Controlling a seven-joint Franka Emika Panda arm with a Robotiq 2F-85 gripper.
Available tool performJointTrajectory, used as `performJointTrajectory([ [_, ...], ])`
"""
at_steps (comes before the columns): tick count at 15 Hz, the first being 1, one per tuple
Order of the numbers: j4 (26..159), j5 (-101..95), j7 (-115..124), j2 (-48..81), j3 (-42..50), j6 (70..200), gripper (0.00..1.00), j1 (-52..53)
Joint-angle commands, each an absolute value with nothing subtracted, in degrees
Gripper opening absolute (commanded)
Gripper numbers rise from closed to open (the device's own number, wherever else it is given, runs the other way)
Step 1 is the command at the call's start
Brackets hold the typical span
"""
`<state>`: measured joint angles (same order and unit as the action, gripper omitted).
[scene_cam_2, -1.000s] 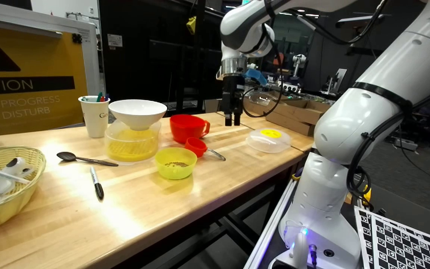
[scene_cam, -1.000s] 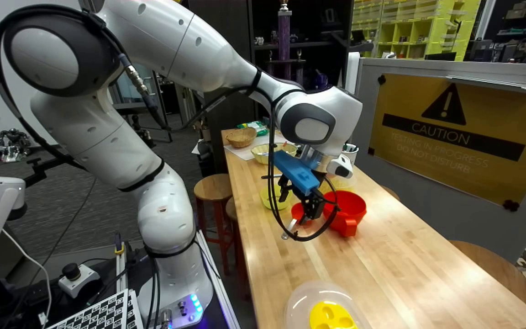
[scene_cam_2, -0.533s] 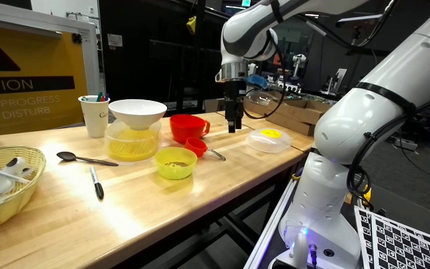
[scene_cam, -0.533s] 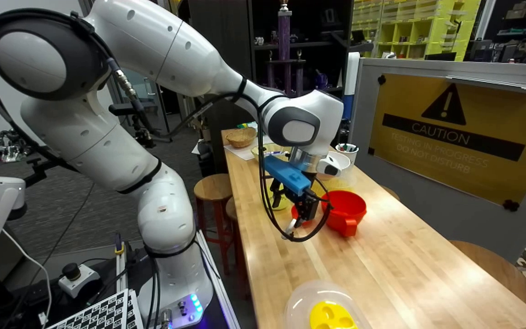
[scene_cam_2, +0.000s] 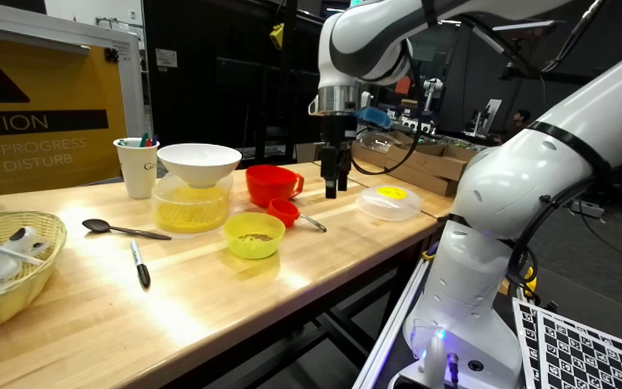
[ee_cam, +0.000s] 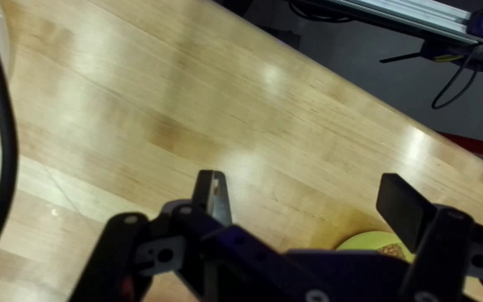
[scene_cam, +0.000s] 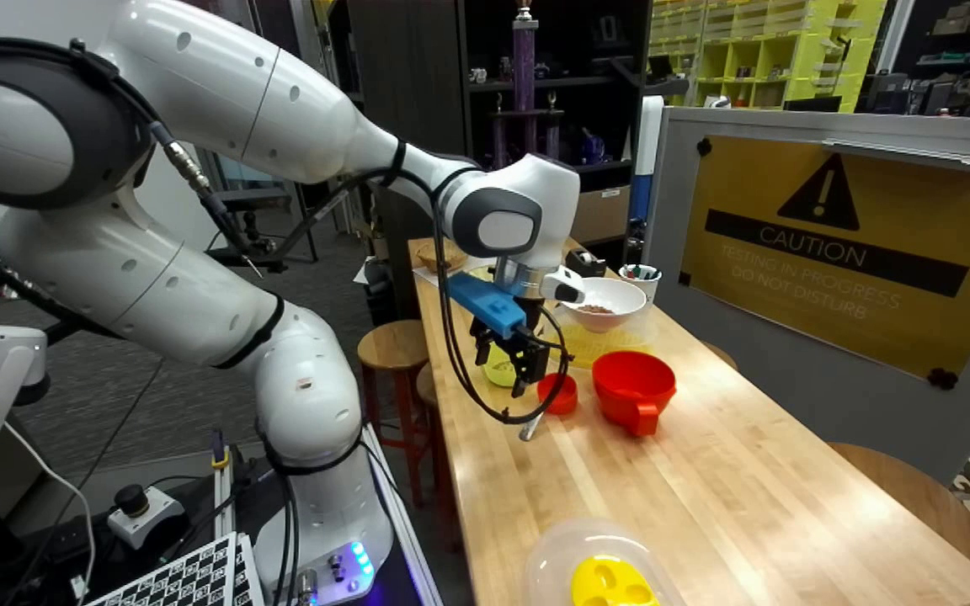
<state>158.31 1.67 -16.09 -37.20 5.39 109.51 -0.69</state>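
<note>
Wrist view: claw [ee_cam: 303,188] apart, lime bowl [ee_cam: 365,240] at four o'clock.
White bowl [scene_cam: 617,295]: newly bared in an exterior view, claw shifted toward nine o'clock; likely repositioning.

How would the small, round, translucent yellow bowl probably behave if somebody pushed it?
The yellow bowl looks like thin translucent plastic, so it is probably light. On the shiny wooden tabletop, it would likely slide easily. It looks wider than tall, so tipping seems less likely, though the small brown pieces inside may shift.
</note>
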Motion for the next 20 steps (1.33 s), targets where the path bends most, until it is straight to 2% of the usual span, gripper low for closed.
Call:
performJointTrajectory([
  [1,158.8,5.6,-10.3,-40.5,2.8,108.3,1.0,2.0],
  [13,158.9,7.1,3.5,-36.1,1.0,123.3,1.0,-1.0],
  [20,158.9,6.5,5.5,-33.8,1.8,125.8,1.0,-3.9],
])
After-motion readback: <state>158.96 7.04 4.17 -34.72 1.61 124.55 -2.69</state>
